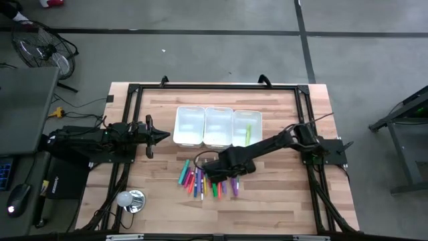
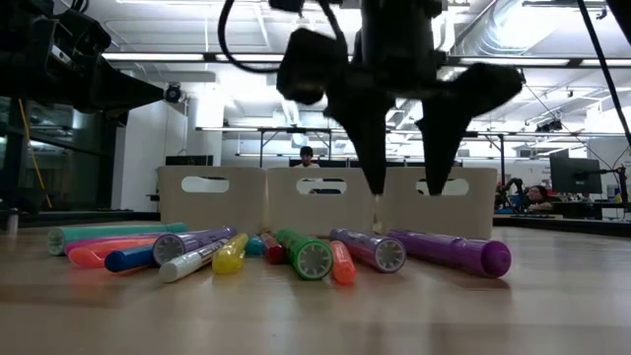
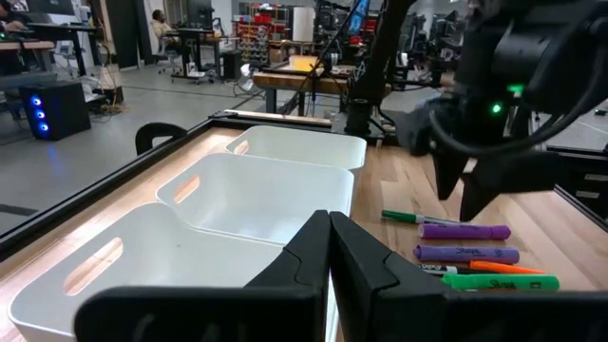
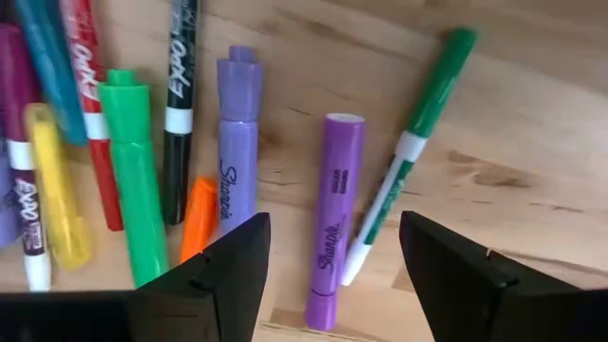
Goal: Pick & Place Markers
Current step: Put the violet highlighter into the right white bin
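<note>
From above, the right gripper (image 1: 215,169) is hanging over the right end of the markers (image 1: 200,181), which are lying in a loose fan on the table (image 1: 281,207) just near of the three white bins (image 1: 217,126); one yellow-green marker (image 1: 248,131) is lying in the rightmost bin. The left gripper (image 1: 162,136) is waiting at the left of the bins, clear of the pile.

At table height, the right gripper's (image 2: 406,138) two fingers are pointing straight down, spread wide, with nothing between them, their tips stopping above the purple markers (image 2: 449,252) at the right of the row.

From the left wrist, that arm's own fingers (image 3: 328,249) are pressed together, holding nothing, facing across the bins toward the other arm.

From the right wrist, the spread fingers (image 4: 228,261) are straddling a purple highlighter (image 4: 334,214), with a thin green-capped marker (image 4: 408,152) lying against its side and an orange one (image 4: 198,228) close to the opposite finger.

To do the pick well, I judge the gripper should be centring on the purple highlighter alone, turning so the fingers close across its barrel, and descending only once both fingertips are clearing the neighbours; otherwise the thin green marker is likely being pinched along with it.
</note>
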You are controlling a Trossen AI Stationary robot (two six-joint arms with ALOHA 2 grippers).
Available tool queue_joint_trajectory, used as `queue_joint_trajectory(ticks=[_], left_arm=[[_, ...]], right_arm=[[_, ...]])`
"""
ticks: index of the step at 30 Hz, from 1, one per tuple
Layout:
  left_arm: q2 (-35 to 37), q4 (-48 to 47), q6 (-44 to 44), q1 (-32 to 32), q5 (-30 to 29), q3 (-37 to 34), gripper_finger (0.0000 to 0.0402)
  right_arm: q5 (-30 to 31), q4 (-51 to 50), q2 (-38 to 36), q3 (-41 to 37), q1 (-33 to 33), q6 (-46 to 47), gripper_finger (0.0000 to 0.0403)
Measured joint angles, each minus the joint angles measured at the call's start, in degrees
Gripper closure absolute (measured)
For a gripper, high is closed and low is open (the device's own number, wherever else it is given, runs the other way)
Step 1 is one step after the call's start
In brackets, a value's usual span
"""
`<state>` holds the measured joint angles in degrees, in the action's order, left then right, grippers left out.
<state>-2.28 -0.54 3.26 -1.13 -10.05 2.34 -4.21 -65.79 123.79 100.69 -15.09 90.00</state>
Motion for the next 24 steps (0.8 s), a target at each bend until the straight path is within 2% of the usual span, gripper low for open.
queue_joint_trajectory(ticks=[7, 24], left_arm=[[0.0, 0.0, 0.0, 0.0, 0.0, 0.0, 0.0394], [0.0, 0.0, 0.0, 0.0, 0.0, 0.0, 0.0394]], right_arm=[[-1.6, 7.5, 0.0, -4.8, 0.1, 0.0, 0.0179], [-4.7, 16.8, -0.5, -13.2, 0.1, -0.3, 0.0179]])
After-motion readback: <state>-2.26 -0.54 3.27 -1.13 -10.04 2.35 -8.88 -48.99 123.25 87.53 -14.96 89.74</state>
